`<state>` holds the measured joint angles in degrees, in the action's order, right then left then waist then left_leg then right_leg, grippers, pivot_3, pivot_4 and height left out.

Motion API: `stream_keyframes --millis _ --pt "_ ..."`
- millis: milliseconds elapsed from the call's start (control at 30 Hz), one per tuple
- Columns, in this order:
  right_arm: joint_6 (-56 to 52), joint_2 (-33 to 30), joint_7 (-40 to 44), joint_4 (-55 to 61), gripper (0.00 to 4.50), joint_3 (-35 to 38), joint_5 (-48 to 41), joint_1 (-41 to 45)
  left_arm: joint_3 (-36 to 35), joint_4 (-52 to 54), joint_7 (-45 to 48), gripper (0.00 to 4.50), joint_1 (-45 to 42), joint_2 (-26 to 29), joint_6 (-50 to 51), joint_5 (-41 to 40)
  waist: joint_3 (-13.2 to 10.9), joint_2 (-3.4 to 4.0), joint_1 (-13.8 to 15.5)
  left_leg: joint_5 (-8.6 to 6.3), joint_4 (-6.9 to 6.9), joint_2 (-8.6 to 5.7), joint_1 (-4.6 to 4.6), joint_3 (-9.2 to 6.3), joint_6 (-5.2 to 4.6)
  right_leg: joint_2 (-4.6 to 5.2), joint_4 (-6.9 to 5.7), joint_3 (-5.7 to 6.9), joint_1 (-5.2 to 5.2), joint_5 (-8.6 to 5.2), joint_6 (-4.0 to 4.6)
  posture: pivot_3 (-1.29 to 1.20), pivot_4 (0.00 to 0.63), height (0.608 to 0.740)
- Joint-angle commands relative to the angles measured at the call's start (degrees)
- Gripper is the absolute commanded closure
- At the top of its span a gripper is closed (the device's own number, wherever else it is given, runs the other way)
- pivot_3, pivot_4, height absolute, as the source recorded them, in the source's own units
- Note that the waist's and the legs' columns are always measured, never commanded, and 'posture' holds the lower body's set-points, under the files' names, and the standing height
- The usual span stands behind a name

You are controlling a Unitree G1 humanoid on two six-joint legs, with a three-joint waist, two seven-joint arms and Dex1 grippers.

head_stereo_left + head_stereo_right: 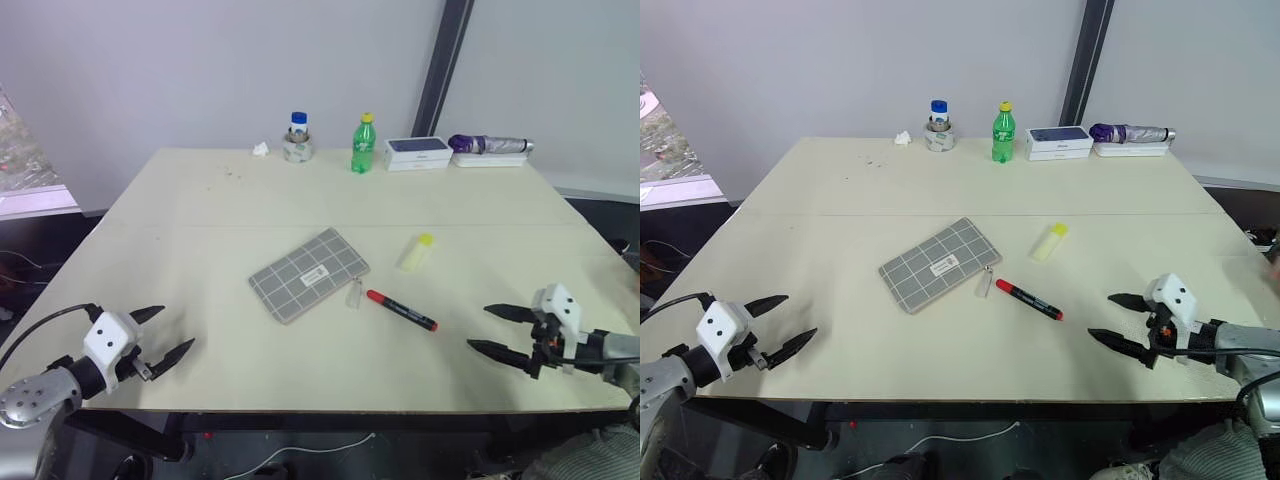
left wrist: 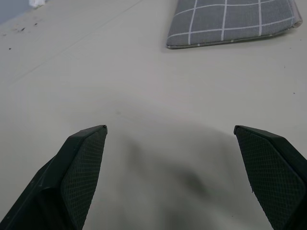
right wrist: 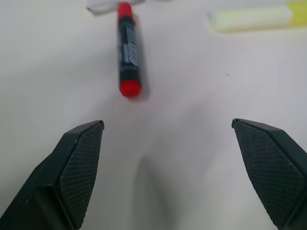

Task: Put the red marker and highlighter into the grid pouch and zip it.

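The table [image 1: 200, 230] bears grid pouch [image 1: 308, 274], red marker [image 1: 401, 310], highlighter [image 1: 416, 252].

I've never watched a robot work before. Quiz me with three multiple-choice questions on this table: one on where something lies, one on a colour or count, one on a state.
1. Where does the red marker lie?
A. inside the grid pouch
B. on the table, between the grid pouch and the right claw
C. in the left claw

2. What colour is the cap of the green bottle at the far edge?
A. yellow
B. red
C. black

3. How are the two claws?
A. both shut on pens
B. one open, one shut
C. both open and empty

Answers:
1. B: the marker rests on the bare table beside the grid pouch, with the right claw further out.
2. A: a yellow cap tops the bottle.
3. C: the left claw and the right claw show spread fingers with nothing between them.
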<state>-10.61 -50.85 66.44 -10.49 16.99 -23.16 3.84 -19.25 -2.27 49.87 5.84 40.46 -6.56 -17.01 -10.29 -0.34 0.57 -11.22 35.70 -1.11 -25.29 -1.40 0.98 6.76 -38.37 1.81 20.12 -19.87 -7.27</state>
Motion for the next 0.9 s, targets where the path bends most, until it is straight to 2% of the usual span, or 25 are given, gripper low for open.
stream_keyframes --millis 33,667,700,767,900 --pt "2.05 -1.49 0.39 -0.9 0.06 2.02 0.32 0.39 -1.2 -0.4 -0.31 0.0 0.03 0.21 -1.61 -0.24 0.0 0.01 0.0 0.0 0.0 0.0 0.0 0.0 0.0 0.0 0.0 0.0 0.0 0.0 0.0 0.0 0.15 0.74" --pt "1.89 1.63 -3.88 -2.95 0.06 -1.12 2.36 6.9 -0.4 1.11 -2.49 0.0 0.31 -0.2 -1.81 0.95 0.01 0.01 0.01 0.0 0.01 0.0 0.0 0.0 0.0 0.0 -0.01 0.0 -0.01 0.0 0.0 0.0 0.15 0.74" --pt "1.59 2.1 -4.33 -3.27 0.6 -1.41 2.36 7.86 0.09 0.96 -2.77 0.0 -0.16 -0.26 -2.55 1.71 0.01 0.01 0.0 0.0 0.01 0.0 0.01 0.0 0.0 0.0 -0.01 0.0 -0.01 0.0 0.0 0.0 0.15 0.74" --pt "2.0 3.06 -5.11 -3.69 1.33 -2.2 2.8 9.57 1.07 0.33 -3.72 0.0 -1.24 -0.5 -4.49 3.56 0.01 0.01 -0.03 0.0 0.02 0.0 0.0 0.0 0.0 0.0 -0.01 0.0 -0.01 0.0 0.0 0.0 0.15 0.74" --pt "4.69 8.56 -9.3 -5.09 3.55 -5.92 5.29 17.36 5.06 -1.13 -3.8 0.0 -5.76 -0.89 -8.35 6.86 0.01 0.02 -0.09 0.02 0.03 0.0 0.02 0.0 0.02 -0.02 -0.06 0.0 0.0 0.01 0.0 0.0 0.15 0.74"
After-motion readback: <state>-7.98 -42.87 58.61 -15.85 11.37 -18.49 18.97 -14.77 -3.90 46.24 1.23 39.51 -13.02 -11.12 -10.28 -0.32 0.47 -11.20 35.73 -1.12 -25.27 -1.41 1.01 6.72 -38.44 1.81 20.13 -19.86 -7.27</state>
